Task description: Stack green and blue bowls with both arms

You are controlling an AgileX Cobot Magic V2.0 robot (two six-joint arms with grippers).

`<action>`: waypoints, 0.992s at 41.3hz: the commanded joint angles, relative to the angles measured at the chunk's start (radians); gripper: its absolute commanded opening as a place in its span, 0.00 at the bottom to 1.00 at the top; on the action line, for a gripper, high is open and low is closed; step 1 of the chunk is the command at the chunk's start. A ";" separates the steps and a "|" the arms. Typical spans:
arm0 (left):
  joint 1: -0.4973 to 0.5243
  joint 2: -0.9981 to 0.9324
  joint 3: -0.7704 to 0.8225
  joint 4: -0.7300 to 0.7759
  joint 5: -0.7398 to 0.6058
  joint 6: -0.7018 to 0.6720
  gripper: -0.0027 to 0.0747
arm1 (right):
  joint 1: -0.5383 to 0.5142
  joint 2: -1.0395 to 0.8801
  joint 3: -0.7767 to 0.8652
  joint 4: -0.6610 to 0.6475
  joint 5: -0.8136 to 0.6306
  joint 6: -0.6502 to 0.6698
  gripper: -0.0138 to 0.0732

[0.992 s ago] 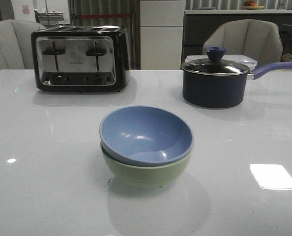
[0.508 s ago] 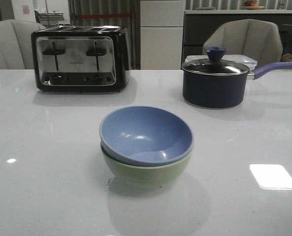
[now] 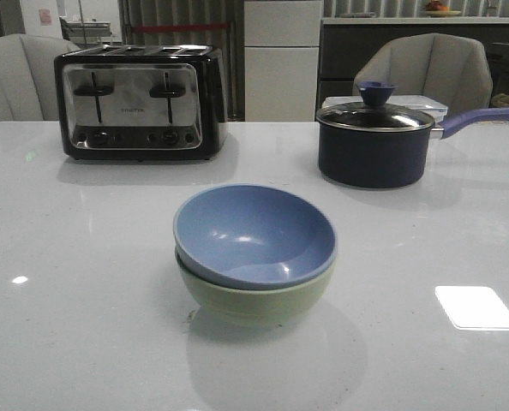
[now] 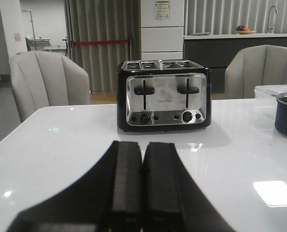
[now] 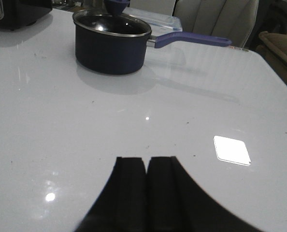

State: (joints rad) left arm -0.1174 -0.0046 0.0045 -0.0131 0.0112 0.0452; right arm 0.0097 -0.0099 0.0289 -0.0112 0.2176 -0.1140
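Observation:
The dusty light blue bowl [image 3: 254, 233] sits nested inside the pale sage green bowl [image 3: 254, 300] at the middle of the white table, in the front view only. Neither gripper shows in the front view. My left gripper [image 4: 143, 145] is shut and empty above the table, facing the toaster. My right gripper [image 5: 147, 159] is shut and empty above the table, facing the saucepan. Neither wrist view shows the bowls.
A chrome and black toaster [image 3: 140, 101] stands at the back left; it also shows in the left wrist view [image 4: 164, 94]. A dark navy saucepan with a glass lid [image 3: 374, 141] stands at the back right, handle pointing right; it also shows in the right wrist view [image 5: 111, 41]. Grey chairs stand behind the table.

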 commanded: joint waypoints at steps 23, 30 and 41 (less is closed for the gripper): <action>-0.007 -0.020 0.003 -0.008 -0.089 -0.005 0.15 | -0.007 -0.020 -0.004 0.011 -0.249 0.173 0.22; -0.007 -0.020 0.003 -0.008 -0.089 -0.005 0.15 | -0.007 -0.020 -0.004 0.011 -0.247 0.173 0.22; -0.007 -0.020 0.003 -0.008 -0.089 -0.005 0.15 | -0.007 -0.020 -0.004 0.011 -0.229 0.173 0.22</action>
State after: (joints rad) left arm -0.1174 -0.0046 0.0045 -0.0131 0.0112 0.0452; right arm 0.0071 -0.0119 0.0289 0.0000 0.0612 0.0547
